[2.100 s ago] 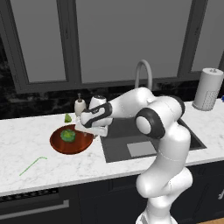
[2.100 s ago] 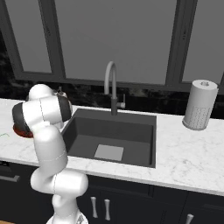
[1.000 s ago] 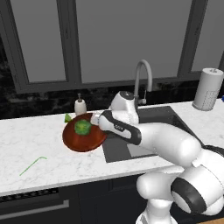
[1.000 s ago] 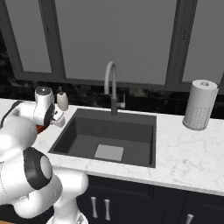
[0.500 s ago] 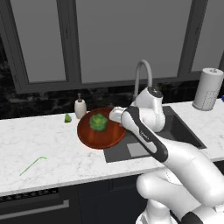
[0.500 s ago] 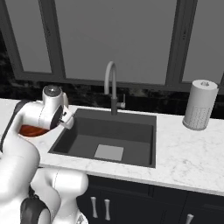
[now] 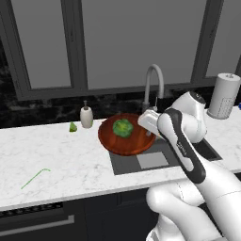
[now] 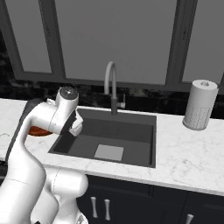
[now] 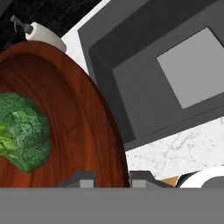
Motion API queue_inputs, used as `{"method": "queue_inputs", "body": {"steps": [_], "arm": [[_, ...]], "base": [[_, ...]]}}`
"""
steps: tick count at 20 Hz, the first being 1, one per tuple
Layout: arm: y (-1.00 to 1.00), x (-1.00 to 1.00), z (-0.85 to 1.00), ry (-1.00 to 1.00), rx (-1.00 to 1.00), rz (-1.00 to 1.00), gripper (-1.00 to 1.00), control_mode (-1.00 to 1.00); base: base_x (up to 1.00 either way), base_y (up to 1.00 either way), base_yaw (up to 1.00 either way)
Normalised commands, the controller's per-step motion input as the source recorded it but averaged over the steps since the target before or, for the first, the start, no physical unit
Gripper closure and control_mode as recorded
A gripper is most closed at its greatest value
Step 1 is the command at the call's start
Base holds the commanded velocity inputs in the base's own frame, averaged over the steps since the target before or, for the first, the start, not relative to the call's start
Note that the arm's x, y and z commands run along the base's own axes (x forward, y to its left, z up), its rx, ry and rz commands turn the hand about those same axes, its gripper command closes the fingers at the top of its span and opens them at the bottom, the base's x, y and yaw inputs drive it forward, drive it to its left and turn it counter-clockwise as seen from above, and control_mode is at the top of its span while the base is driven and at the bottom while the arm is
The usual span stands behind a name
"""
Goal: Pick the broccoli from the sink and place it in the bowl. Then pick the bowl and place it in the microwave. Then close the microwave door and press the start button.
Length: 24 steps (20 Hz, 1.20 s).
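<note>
Wooden bowl (image 7: 127,140) rim pinched by closed end effector (image 9: 113,178); broccoli (image 7: 123,127) inside.

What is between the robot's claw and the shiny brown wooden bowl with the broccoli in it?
Nothing. The gripper is shut on the rim of the glossy reddish-brown wooden bowl, holding it above the edge of the dark grey sink, with the bumpy green broccoli inside.
</note>
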Motion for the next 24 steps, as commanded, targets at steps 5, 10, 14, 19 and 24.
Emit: {"method": "queue_inputs", "body": {"steps": [5,10,14,19,24], "arm": [[-0.08,-0.11,0.01,0.00,0.05,-0.07,1.00,-1.00],[0.01,0.01,-0.02,0.03,-0.01,0.00,1.00,-1.00],[0.00,-0.01,0.00,0.00,0.00,0.00,1.00,1.00],[0.00,0.00,0.00,0.00,0.00,0.00,1.00,1.00],[0.00,0.00,0.00,0.00,0.00,0.00,1.00,1.00]], "base": [[0.00,0.00,0.00],[0.00,0.00,0.00],[-0.24,0.00,-0.02],[-0.73,0.37,-0.17],[-0.37,0.70,-0.30]]}}
